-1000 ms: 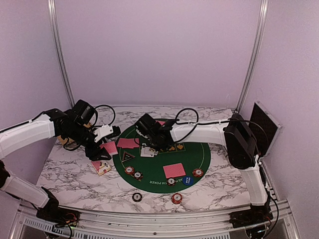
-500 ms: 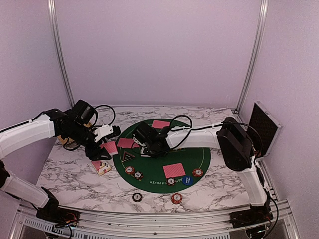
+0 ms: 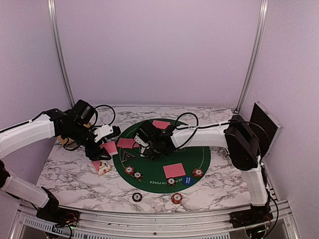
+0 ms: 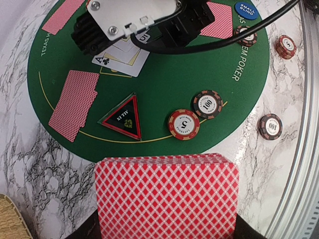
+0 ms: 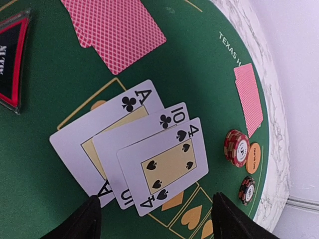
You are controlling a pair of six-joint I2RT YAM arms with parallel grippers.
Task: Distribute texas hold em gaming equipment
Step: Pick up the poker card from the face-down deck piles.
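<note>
A deck of red-backed playing cards is clamped in the left gripper at lower frame. Three white face-up cards are seen mid-frame on the round green felt mat, between the widely parted jaws of the right gripper. A black-and-red triangular marker is seen beside them.

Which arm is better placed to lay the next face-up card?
Likely right: the right gripper hovers open over the three face-up cards; the left gripper is clamped on the deck, off the mat.

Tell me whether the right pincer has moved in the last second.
Yes. The right pincer shifted nearward, uncovering the far pink card it had hidden.
</note>
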